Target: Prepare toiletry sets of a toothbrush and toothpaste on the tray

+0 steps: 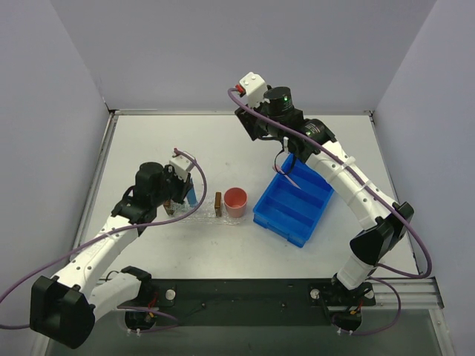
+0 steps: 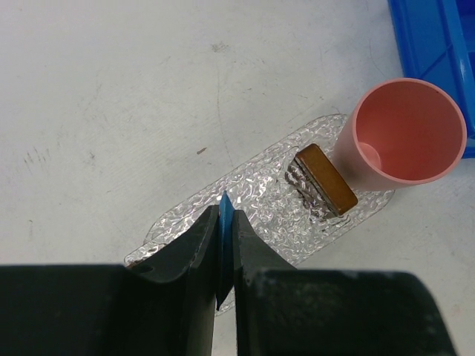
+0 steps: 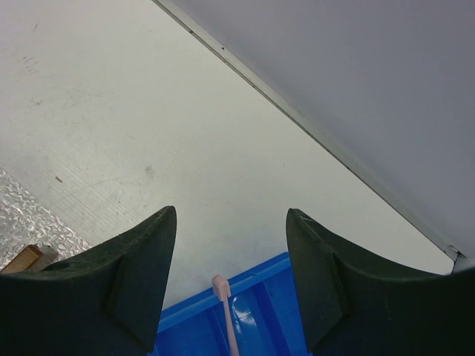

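My left gripper (image 2: 224, 213) is shut on a light blue toothpaste tube (image 2: 223, 230), held edge-up just above the near part of the clear bumpy tray (image 2: 252, 189). From above, the tube (image 1: 191, 194) hangs at the left end of the tray (image 1: 200, 216). The pink toothbrush (image 3: 225, 304) leans in the blue bin (image 3: 271, 300), its head resting on the rim. My right gripper (image 3: 231, 211) is open, touching nothing. In the overhead view the right gripper (image 1: 288, 166) hovers over bare table, beyond and left of the bin's far corner.
A small brown block (image 2: 326, 179) lies on the tray's far end. A pink cup (image 2: 404, 133) stands upright right beside it, on the tray, next to the blue divided bin (image 1: 293, 209). Walls enclose the table on the left, back and right.
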### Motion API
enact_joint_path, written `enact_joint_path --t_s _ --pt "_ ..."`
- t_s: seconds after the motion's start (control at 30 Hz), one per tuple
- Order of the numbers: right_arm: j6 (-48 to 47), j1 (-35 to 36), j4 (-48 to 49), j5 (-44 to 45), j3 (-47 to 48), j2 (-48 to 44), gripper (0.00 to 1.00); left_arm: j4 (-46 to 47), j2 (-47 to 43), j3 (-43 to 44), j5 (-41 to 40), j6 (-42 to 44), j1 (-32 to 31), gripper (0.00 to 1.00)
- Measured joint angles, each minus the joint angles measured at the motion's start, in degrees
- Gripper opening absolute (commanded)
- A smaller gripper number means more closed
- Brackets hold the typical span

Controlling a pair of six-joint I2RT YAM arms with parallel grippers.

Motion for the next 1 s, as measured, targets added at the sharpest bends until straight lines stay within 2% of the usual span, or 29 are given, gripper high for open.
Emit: enact_joint_path --t_s 1.0 --pt "-1.9 1.2 0.0 1.5 0.0 0.0 0.56 6.4 2.1 -4.5 0.6 0.1 0.0 0.0"
